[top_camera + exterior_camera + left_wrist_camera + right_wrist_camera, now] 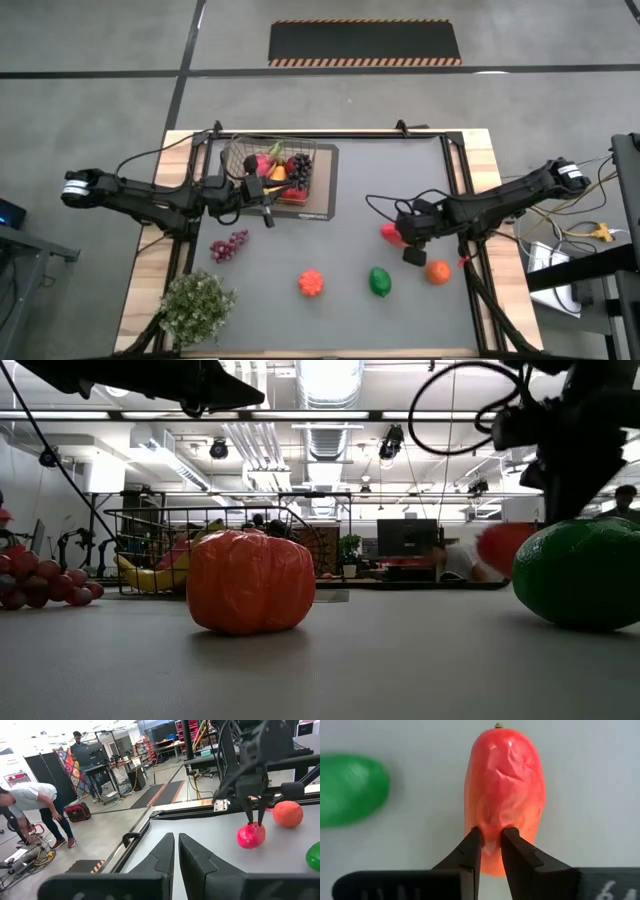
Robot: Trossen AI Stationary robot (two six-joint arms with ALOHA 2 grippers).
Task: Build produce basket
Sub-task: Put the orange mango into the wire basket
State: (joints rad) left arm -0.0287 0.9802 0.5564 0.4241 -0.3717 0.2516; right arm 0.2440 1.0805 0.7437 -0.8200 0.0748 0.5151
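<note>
Now right gripper [491,839] pinching red fruit [504,795] at right table side; skin dimples, so soft, light, slippery; grip nearer one end. Left gripper [268,216] closed near basket [275,168].

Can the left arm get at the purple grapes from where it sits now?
Probably yes: the grapes lie in the open just in front of the left gripper, which hangs shut beside the basket, nothing between them.
</note>
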